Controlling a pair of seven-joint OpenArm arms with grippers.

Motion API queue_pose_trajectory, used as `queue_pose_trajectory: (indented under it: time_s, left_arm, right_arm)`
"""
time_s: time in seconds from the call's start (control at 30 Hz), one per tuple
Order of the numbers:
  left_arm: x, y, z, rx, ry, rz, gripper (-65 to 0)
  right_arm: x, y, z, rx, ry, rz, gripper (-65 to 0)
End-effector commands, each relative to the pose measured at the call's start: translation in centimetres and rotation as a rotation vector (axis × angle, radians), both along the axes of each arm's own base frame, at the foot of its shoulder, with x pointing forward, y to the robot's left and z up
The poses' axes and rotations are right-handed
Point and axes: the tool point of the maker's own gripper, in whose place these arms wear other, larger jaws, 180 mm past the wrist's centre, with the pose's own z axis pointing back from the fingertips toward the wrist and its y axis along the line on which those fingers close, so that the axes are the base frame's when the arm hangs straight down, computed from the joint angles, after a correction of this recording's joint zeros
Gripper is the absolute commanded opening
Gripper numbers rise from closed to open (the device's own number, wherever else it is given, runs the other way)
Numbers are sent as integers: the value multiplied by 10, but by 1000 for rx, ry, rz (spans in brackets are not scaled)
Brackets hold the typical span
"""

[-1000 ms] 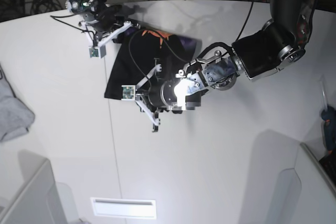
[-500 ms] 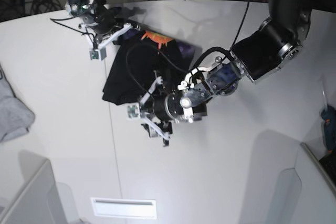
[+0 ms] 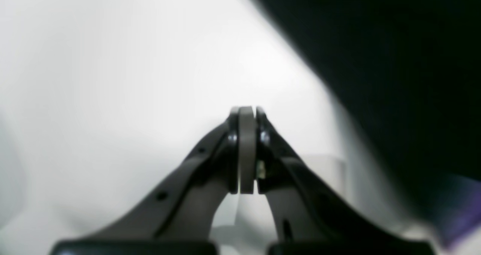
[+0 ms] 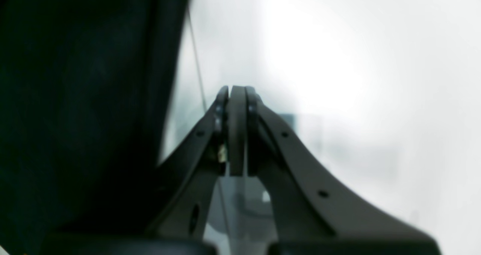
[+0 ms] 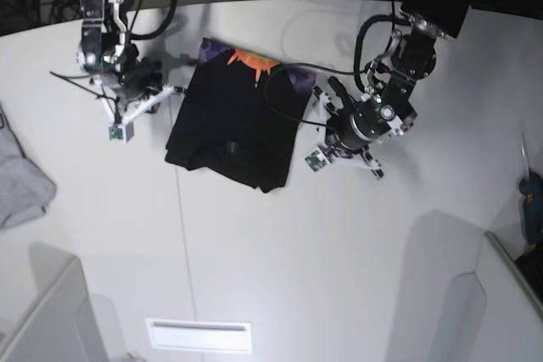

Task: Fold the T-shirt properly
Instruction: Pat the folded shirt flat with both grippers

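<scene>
The base view looks steeply down from above onto the whole white table [image 5: 297, 252], far enough back to take in both arms and the folded T-shirt [image 5: 233, 120] between them. The left wrist view sits just behind the left gripper [image 3: 246, 149], close above the tabletop, looking forward along its closed fingers; the T-shirt [image 3: 394, 70] fills its upper right as a blurred dark mass. The right wrist view is mounted likewise behind the right gripper [image 4: 236, 131], with the T-shirt [image 4: 82, 97] filling its left side. All three views share the table and the shirt's edges.
</scene>
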Motion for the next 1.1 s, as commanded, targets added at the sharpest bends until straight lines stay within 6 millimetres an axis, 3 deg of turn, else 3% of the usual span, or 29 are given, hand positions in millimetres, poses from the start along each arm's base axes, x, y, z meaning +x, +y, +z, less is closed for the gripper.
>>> queue_pose_trajectory:
  time_s: [0.0, 0.17, 0.37, 0.5, 0.7, 0.93, 1.07]
  left_arm:
    - [1, -3, 10, -10, -40, -8, -650]
    - [-39, -6, -13, -7, 37, -15, -650]
    - [-72, -5, -32, -10, 119, -10, -650]
    - [-91, -8, -38, -22, 156, -12, -650]
    - [-95, -18, -20, -54, 116, -29, -650]
    - [-107, -26, -22, -76, 138, -26, -650]
    - [-97, -9, -20, -67, 122, 30, -650]
  right_arm:
    - [12, -2, 8, -1, -37, -1, -650]
    - [40, 7, 7, 2, -44, 32, -650]
    - [54, 28, -5, -9, -15, 125, -650]
    - [62, 34, 0, -7, -30, 138, -650]
    - [65, 40, 2, -9, -37, 160, -650]
    - [66, 65, 4, -5, -45, 234, -650]
    - [67, 64, 6, -7, -50, 230, -650]
